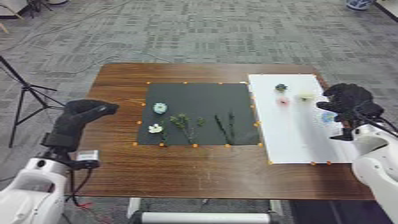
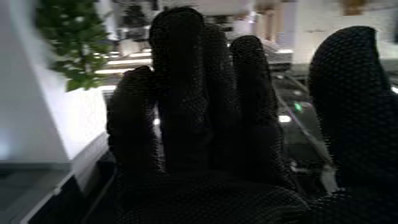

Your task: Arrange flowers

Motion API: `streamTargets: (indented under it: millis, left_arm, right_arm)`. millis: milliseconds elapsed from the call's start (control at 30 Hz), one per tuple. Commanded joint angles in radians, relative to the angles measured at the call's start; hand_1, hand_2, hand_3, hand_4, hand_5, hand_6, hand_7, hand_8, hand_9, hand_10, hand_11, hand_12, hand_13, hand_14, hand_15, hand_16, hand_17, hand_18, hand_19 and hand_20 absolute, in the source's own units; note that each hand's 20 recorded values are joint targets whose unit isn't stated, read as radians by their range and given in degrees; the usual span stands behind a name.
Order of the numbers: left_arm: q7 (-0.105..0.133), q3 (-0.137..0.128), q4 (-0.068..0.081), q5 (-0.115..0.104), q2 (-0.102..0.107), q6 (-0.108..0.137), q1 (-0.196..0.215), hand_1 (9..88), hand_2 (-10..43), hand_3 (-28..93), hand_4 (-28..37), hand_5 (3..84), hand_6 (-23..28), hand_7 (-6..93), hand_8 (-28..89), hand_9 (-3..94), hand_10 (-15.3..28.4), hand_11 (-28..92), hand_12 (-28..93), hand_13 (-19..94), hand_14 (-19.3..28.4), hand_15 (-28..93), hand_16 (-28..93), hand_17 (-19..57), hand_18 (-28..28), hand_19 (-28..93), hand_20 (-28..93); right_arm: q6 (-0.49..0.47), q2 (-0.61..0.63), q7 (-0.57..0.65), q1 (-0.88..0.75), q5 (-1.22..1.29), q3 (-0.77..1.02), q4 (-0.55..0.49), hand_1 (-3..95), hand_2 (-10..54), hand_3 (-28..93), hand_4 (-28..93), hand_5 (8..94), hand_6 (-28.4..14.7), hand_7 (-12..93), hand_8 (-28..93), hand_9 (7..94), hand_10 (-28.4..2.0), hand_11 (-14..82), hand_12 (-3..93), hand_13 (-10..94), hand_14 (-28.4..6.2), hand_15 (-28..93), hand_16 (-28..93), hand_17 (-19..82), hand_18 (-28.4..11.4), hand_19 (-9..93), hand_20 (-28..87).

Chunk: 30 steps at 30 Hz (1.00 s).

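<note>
My right hand (image 1: pixel 348 102) is over the right edge of the white sheet (image 1: pixel 298 142), beside a blue flower (image 1: pixel 328 116). In the right wrist view that hand (image 2: pixel 209 115) has straight fingers, thumb apart, and holds nothing. On the sheet lie a dark green piece (image 1: pixel 281 87), a pink flower (image 1: pixel 283 101) and a pale yellow flower (image 1: pixel 306 96). The black mat (image 1: pixel 191 92) bears a light blue flower (image 1: pixel 160 108), a white flower (image 1: pixel 155 128), a leafy sprig (image 1: pixel 184 125) and dark stems (image 1: pixel 225 127). Left of the mat, my left hand (image 1: pixel 84 111) is nearly closed and empty.
The brown table (image 1: pixel 200 175) carries the mat and sheet side by side, with small orange markers (image 1: pixel 195 145) along their edges. A black tripod (image 1: pixel 29 90) stands on the floor to the left. Green foliage (image 2: pixel 71 42) appears beyond the fingers in the right wrist view.
</note>
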Motion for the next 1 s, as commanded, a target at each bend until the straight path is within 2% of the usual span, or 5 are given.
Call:
streamTargets:
  millis: [33,167,500,733,1000]
  left_arm:
    - [0.013,0.017,-0.015,0.028,-0.037,-0.002,0.036,30.1,-5.6,67,-16.5,62.2,-0.5,23.8,-9,55.8,14.3,25,16,42,16.9,29,2,3.8,14.6,22,24]
    - [0.03,0.023,-0.014,0.066,-0.044,-0.005,0.036,29.9,-5.7,67,-16.5,62.3,-0.7,23.8,-9,55.7,14.3,25,16,42,16.9,29,2,3.8,14.6,22,24]
    - [0.032,0.029,-0.03,0.027,-0.09,0.001,0.078,30.0,-5.6,67,-16.8,62.5,-0.9,23.7,-9,55.8,14.3,25,16,42,16.9,29,2,3.9,14.7,22,24]
    - [0.039,-0.007,-0.022,-0.015,-0.065,0.041,0.104,30.3,-5.3,67,-16.7,62.6,-0.9,23.6,-9,56.2,14.3,25,16,43,17.0,29,2,4.0,14.7,22,24]
    - [0.035,-0.077,-0.02,-0.06,-0.055,0.063,0.161,30.3,-5.2,67,-16.7,62.7,-0.8,23.7,-9,56.2,14.4,25,16,43,17.0,29,2,4.1,14.7,22,24]
  right_arm:
    - [-0.044,-0.008,0.018,0.014,-0.035,0.016,0.084,37.0,-9.5,70,-20,59.2,-1.3,22,-8,67.0,-14.1,20.8,21.3,70,-12.0,44,29,34,-20.6,73,51]
    - [-0.092,-0.021,0.024,0.07,-0.062,-0.025,0.133,35.9,-9.5,70,-20,59.0,-1.2,22,-8,66.7,-14.3,20.6,21.3,69,-12.2,44,29,34,-20.8,73,51]
    - [-0.131,-0.053,0.082,0.191,-0.075,-0.148,0.231,36.9,-9.5,70,-21,58.6,-1.5,22,-8,67.4,-14.2,22.3,22.2,72,-11.1,49,30,36,-21.6,76,53]
    - [-0.159,-0.031,0.111,0.173,0.015,-0.163,0.17,57.2,-9.5,57,-20,71.7,0.6,30,16,83.6,-9.4,27.4,43.9,85,-5.0,59,34,49,-19.6,91,52]
    - [-0.126,0.034,0.107,0.226,0.134,-0.194,0.038,62.1,-9.5,57,-21,75.5,-0.4,33,13,86.8,-8.4,29.8,44.4,89,-2.5,58,36,54,-17.9,93,51]
